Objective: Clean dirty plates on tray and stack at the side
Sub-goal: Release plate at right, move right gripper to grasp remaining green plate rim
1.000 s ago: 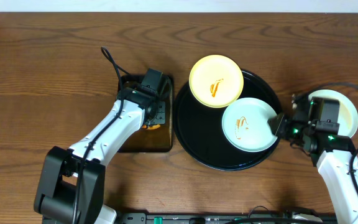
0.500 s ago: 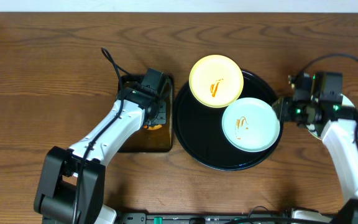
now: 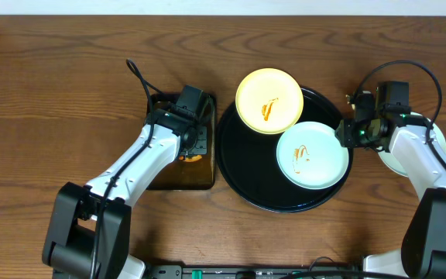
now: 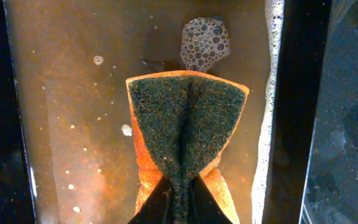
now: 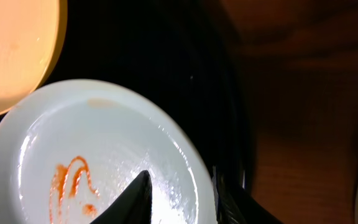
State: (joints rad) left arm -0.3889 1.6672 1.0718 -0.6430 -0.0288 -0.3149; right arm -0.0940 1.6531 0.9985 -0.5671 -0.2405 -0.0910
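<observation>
The black tray (image 3: 242, 167) holds two plates with orange smears: a pale yellow plate (image 3: 269, 101) overlapping its far rim and a mint plate (image 3: 312, 155) at its right. My right gripper (image 3: 348, 133) is open at the mint plate's right edge. In the right wrist view one finger (image 5: 138, 199) lies over the mint plate (image 5: 104, 143) and the other outside its rim. A third plate (image 3: 441, 141) sits on the table to the right, mostly hidden by the right arm. My left gripper (image 4: 180, 193) is shut on a sponge (image 4: 188, 118).
The sponge hangs in brown soapy water in a dark rectangular pan (image 3: 169, 178) left of the tray. A clump of foam (image 4: 205, 40) floats past the sponge. A black cable (image 3: 138, 77) loops behind the pan. Bare wooden table surrounds everything.
The right arm has swung round but still lies over the plate on the right, and its gripper has come to the mint plate's right rim with jaws slightly wider. The left arm has not moved.
</observation>
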